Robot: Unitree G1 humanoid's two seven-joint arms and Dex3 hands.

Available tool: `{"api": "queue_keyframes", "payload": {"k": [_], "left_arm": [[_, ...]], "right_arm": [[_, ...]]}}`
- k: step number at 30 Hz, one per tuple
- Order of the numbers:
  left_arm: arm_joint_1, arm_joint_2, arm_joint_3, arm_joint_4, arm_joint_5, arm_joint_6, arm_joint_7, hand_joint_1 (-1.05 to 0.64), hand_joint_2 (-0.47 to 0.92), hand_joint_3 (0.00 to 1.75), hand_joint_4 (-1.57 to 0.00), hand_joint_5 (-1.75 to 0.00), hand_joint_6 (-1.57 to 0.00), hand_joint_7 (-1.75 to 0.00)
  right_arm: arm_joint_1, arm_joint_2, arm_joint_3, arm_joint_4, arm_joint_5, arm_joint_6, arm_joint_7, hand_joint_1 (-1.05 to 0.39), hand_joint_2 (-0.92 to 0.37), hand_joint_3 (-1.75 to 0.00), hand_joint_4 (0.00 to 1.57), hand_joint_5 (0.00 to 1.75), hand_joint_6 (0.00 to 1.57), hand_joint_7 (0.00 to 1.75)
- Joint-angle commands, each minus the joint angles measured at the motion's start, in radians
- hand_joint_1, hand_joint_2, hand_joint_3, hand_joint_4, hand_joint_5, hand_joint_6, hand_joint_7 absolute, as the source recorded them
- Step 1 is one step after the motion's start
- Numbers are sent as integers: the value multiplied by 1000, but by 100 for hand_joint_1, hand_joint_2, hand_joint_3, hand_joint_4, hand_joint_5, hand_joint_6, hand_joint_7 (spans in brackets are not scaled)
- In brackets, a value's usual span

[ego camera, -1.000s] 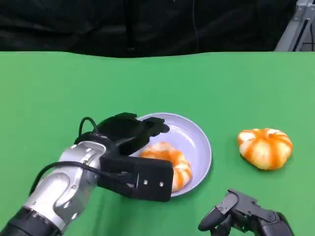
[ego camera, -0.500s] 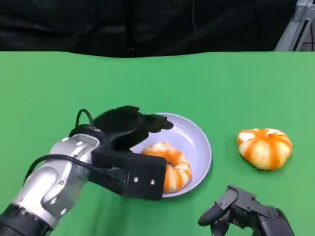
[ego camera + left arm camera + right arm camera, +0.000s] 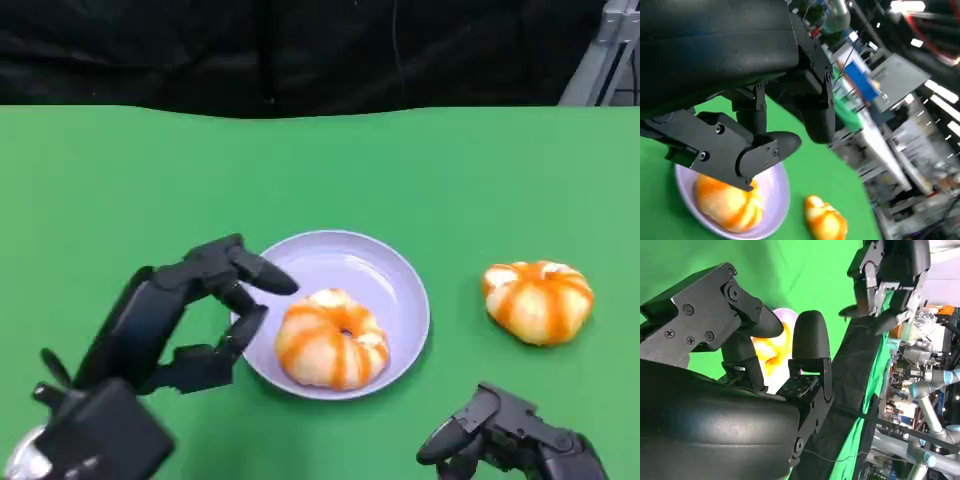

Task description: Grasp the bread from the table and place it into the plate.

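One bread lies in the plate; the left hand, fingers apart and empty, could nudge the plate's rim if swung carelessly.

Orange-striped bread lies in the lilac plate, just beyond the left hand's fingertips; untouched.

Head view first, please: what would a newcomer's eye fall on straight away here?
Most likely the orange-striped bread lying in the pale lilac plate near the middle of the green table. Just beside the plate's left rim hovers the left hand, fingers spread and holding nothing. A second bread sits on the table to the plate's right.
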Motion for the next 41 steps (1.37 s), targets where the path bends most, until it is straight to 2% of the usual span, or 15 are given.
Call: {"api": "queue_keyframes", "payload": {"k": [1,3,7,13,19,20,23,31,33,41], "left_arm": [[98,-34,30,-93,-65,7,7,0,38,138,-74,-156,-71,-132],[154,-43,41,-143,-94,30,1,2,40,141,-77,-159,-73,-134],[232,-41,64,-200,-128,53,-14,1,46,135,-79,-167,-74,-142],[354,-48,96,-203,-179,12,-41,2,38,142,-82,-171,-77,-150],[367,-62,92,-173,-200,-2,-60,1,36,144,-82,-172,-77,-152],[369,-68,86,-150,-216,-8,-71,1,36,146,-83,-173,-77,-158],[364,-79,82,-111,-236,-26,-91,0,35,148,-84,-174,-76,-162],[365,-79,93,-87,-227,-59,-107,0,32,150,-87,-173,-81,-157],[364,-78,96,-83,-221,-63,-106,-1,34,145,-87,-172,-81,-157],[356,-76,101,-82,-212,-63,-113,0,35,142,-89,-168,-82,-152]], "right_arm": [[4,-12,-14,-4,1,-26,-6,-11,-49,-111,69,158,72,126],[7,-13,-22,-6,6,-30,-6,-10,-52,-108,69,157,72,126],[13,-13,-24,-6,7,-40,-7,-5,-51,-109,68,157,70,125],[21,-24,-45,-16,11,-41,-4,-6,-50,-111,67,158,70,126],[16,-36,-59,-12,10,-47,7,-6,-50,-111,68,158,70,127],[11,-45,-67,-11,9,-47,14,-6,-49,-111,68,158,70,127],[6,-58,-75,-9,8,-46,23,-6,-49,-112,69,156,71,127],[14,-61,-67,7,-5,-76,25,-11,-49,-108,68,155,73,124],[15,-62,-67,10,-5,-80,26,-12,-51,-107,68,156,73,124],[14,-58,-62,-1,-2,-64,29,-12,-52,-107,68,156,72,125]]}}
